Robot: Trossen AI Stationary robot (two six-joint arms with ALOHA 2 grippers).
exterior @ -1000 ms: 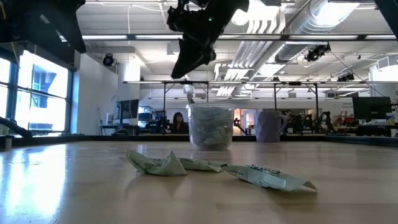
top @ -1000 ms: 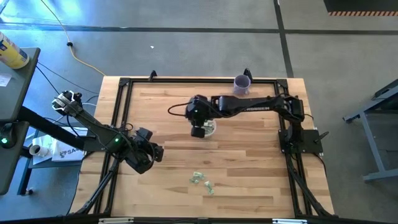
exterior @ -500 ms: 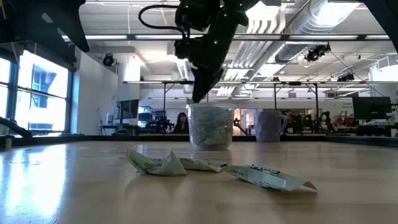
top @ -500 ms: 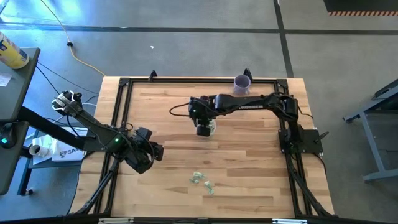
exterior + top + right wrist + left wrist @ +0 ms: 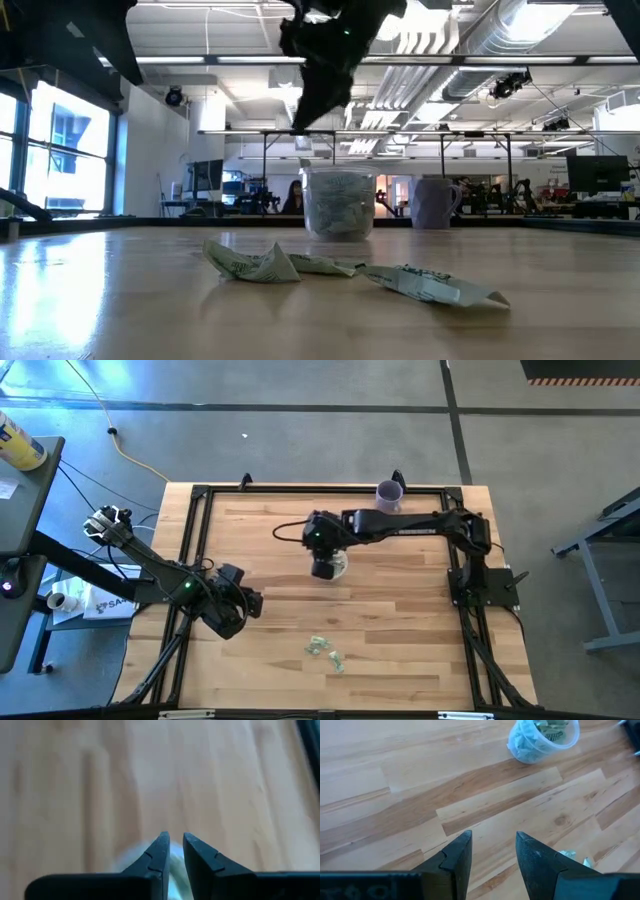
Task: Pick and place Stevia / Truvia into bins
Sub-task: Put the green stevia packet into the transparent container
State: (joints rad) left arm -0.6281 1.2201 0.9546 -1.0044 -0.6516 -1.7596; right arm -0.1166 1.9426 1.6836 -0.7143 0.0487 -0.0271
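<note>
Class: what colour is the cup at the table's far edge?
Purple; the high view shows it best.

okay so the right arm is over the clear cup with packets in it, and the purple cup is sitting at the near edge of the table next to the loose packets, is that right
Not quite. In the high view the purple cup stands at the far edge of the table, well away from the loose packets near the front. The right gripper is over the clear cup, which does hold packets.

Wooden table (image 5: 400,620), clear cup (image 5: 337,566), purple cup (image 5: 389,494), loose packets (image 5: 326,651)
</note>
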